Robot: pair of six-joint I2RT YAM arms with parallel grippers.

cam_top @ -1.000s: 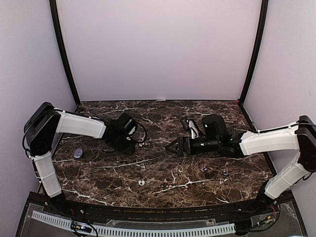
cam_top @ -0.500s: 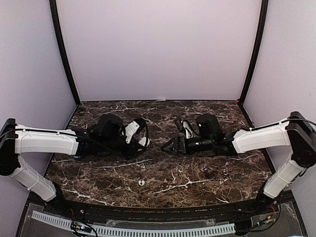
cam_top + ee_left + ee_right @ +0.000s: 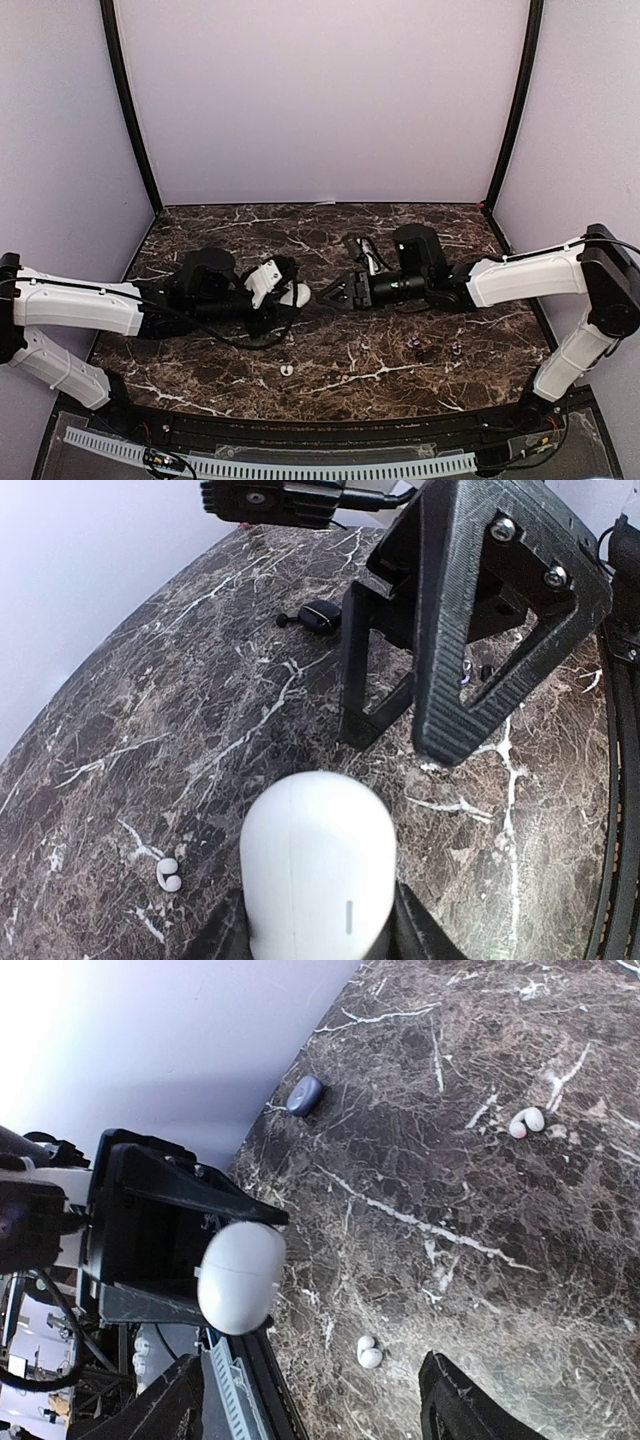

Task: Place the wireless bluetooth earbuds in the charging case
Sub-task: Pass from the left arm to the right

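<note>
Left gripper (image 3: pixel 281 292) clamps white charging case (image 3: pixel 318 870), presenting it just ahead of right gripper (image 3: pixel 328 290), whose jaws are wide and empty, presumably to take over the case.

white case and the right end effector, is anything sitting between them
Nothing: the top view shows only a short bare strip of marble table between the white case and the right end effector, whose jaws are open.

Case (image 3: pixel 315 870) in left fingers (image 3: pixel 415 935), right fingers (image 3: pixel 460 1410) opposite — earbuds (image 3: pixel 287 369) on table (image 3: pixel 200 370), nearer
</note>
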